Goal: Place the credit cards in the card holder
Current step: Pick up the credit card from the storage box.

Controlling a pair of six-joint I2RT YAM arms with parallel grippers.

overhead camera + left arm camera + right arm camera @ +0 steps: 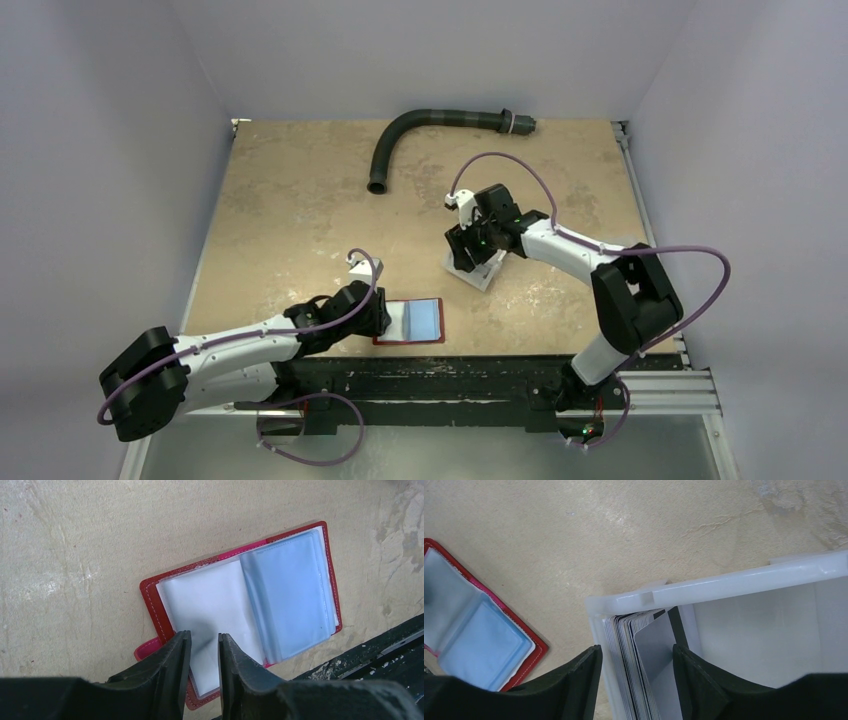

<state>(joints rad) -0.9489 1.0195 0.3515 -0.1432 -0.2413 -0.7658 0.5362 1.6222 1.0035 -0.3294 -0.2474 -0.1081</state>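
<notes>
The card holder (415, 320) lies open and flat near the table's front edge, dark red with clear and bluish inner sleeves (290, 595). My left gripper (204, 637) hovers low over its left page with the jaws a narrow gap apart and nothing between them. Several credit cards (634, 645) stand on edge as a stack at the left end of a white bin (724, 582). My right gripper (636, 652) is open and straddles that stack, one finger outside the bin wall and the other inside beside a leaning grey card (654, 650). The open card holder (474, 645) also shows at the left of the right wrist view.
A black curved hose (420, 125) lies at the back of the table. The white bin (487, 275) sits right of centre under my right gripper (470, 255). A black rail (450, 380) runs along the front edge just in front of my left gripper (378, 312) and the card holder.
</notes>
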